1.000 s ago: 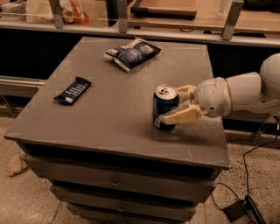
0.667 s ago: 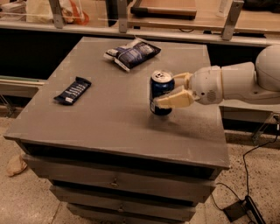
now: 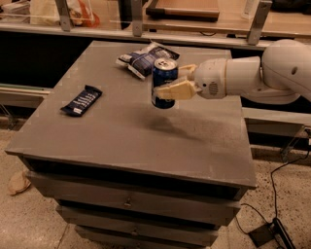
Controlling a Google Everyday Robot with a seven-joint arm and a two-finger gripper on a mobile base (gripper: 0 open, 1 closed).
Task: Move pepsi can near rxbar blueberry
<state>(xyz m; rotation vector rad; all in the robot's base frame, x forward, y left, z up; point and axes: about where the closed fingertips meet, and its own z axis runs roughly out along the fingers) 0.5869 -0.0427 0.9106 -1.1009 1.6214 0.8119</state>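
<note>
The pepsi can point(image 3: 163, 81) is a dark-blue can with a silver top. My gripper point(image 3: 171, 82) is shut on it from the right and holds it upright above the middle of the grey table point(image 3: 131, 141); its shadow falls on the tabletop below. The rxbar blueberry point(image 3: 81, 100) lies flat near the table's left edge, a dark navy bar with white lettering, well left of the can.
A puffy dark-blue crinkled bag point(image 3: 144, 59) lies at the table's back, just behind the can. A counter with metal posts point(image 3: 63, 14) runs behind the table. A cable and a pedal point(image 3: 266, 234) lie on the floor at the right.
The gripper has lifted the can off the table and carried it left and toward the back, from the right front part to above the middle.
</note>
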